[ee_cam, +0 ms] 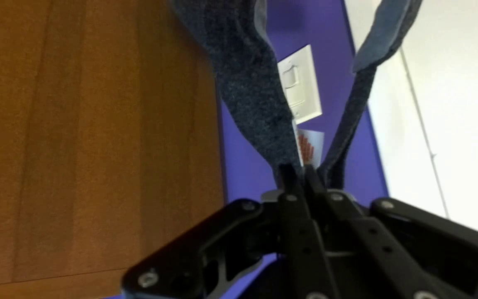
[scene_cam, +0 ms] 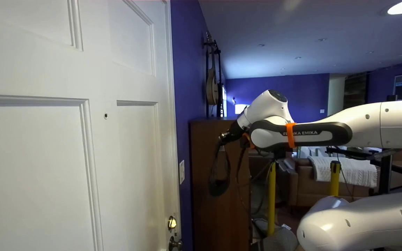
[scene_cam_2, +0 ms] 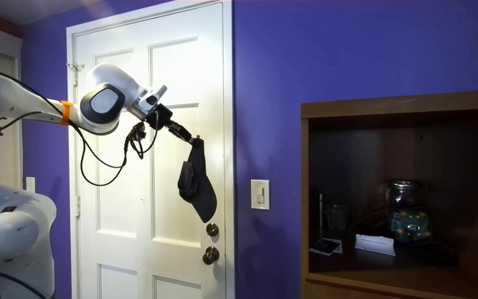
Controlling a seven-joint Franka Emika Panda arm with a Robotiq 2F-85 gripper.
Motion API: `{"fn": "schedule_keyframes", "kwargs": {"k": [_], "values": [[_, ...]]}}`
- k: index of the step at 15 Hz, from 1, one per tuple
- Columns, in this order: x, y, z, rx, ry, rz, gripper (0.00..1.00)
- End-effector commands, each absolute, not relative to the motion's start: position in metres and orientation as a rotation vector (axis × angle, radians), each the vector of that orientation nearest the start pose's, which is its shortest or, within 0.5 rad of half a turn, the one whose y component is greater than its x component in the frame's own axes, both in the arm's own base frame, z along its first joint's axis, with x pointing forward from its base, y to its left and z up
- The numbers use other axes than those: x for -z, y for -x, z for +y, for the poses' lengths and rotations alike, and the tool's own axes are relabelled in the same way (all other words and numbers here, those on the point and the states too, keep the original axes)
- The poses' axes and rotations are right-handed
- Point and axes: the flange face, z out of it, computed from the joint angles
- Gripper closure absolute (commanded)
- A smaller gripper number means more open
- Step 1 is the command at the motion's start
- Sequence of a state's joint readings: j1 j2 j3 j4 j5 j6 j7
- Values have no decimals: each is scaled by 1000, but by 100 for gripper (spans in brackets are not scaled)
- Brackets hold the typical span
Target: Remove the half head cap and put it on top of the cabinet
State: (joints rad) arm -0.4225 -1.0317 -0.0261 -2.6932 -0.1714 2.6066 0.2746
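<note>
Gripper (scene_cam_2: 190, 139) holds cap (scene_cam_2: 201, 189) clear of cabinet (scene_cam_2: 401, 105), below its top edge.

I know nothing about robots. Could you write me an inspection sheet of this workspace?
Surface: tall dark brown wooden cabinet; flat top seen nearly edge-on.
Job's things: dark fabric half head cap, hanging brim lowest, not yet on the cabinet.
Clutter: inside the cabinet, clear glass jar with metallic lid, dark flower-patterned bag-like item, white card-like piece.
Gripper: black two-fingered gripper, shut on the cap.
Cables: thin black cables, looping below the white, rounded robot arm.
Surroundings: white panelled door, flat purple wall, white rectangular switch plate.
</note>
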Motion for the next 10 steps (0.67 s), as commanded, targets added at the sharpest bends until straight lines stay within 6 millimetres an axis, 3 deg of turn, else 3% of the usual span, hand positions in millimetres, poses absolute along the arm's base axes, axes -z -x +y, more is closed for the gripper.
{"fn": "schedule_keyframes", "kwargs": {"k": [1, 5, 10], "values": [[-646, -269, -193, 1585, 2771, 1113, 99], [-661, -267, -247, 1662, 2694, 1253, 99], [-676, -270, -289, 1705, 2635, 1373, 99]]}}
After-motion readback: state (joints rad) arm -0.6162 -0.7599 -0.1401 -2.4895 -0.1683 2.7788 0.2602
